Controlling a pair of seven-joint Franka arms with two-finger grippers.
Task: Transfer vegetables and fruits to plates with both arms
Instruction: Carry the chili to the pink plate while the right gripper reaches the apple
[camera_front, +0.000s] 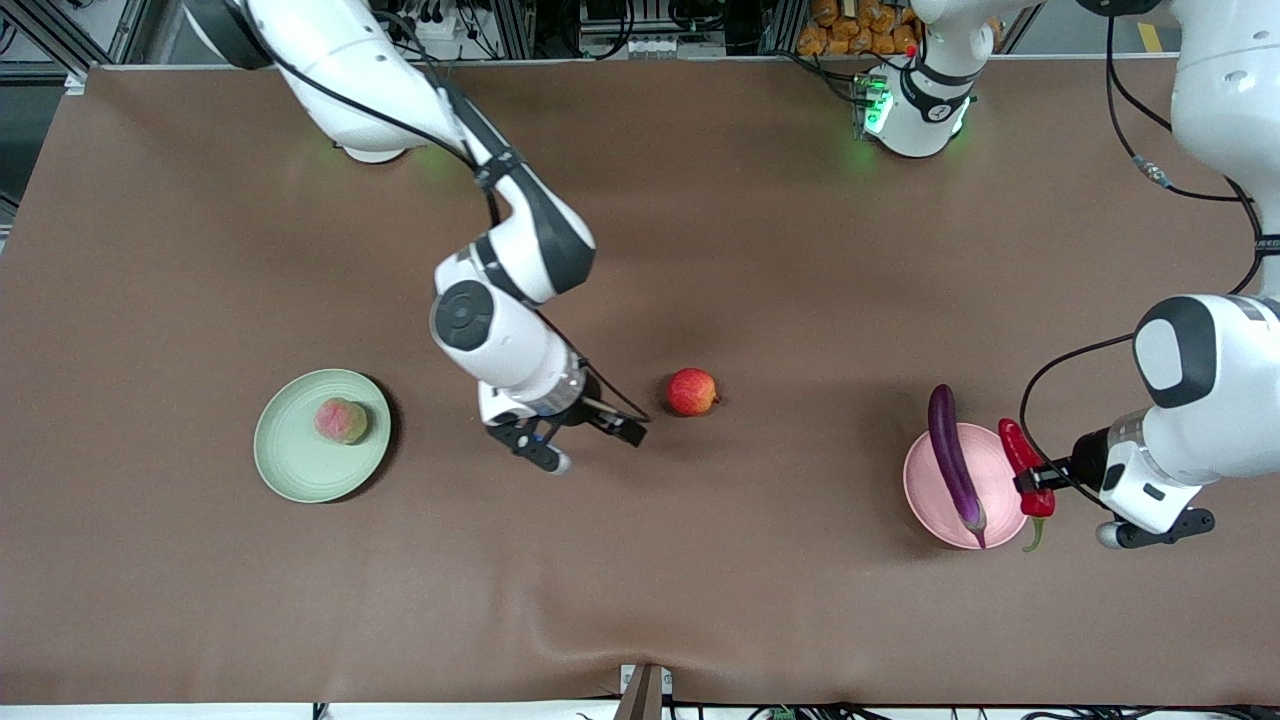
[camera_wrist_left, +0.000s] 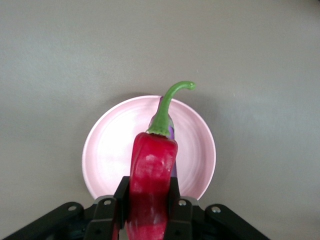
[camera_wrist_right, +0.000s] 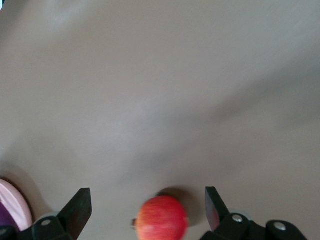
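— What's done at the right arm's end?

— The peach (camera_front: 341, 421) lies on the green plate (camera_front: 290, 462). My right claw (camera_front: 590, 440) hangs over the table between that plate and the apple (camera_front: 692, 391), jaws spread wide and empty. In the right wrist view the apple (camera_wrist_right: 162, 219) sits between my open fingers (camera_wrist_right: 76, 210), lower down and not yet touched.

— So the apple is next for that arm?

— I judge so. It calls for coming down around the apple, closing on it, then carrying it over to join the peach.

— And toward the left arm's end?

— The eggplant (camera_front: 955, 463) lies across the pink plate (camera_front: 930, 500), its tip poking past the rim. My left claw (camera_front: 1033, 483) is clamped on the chili (camera_front: 1026, 465), held at that plate's edge, stem down.

— What's left there?

— I'd move in over the plate's bare part, lower the chili beside the eggplant, and let go.
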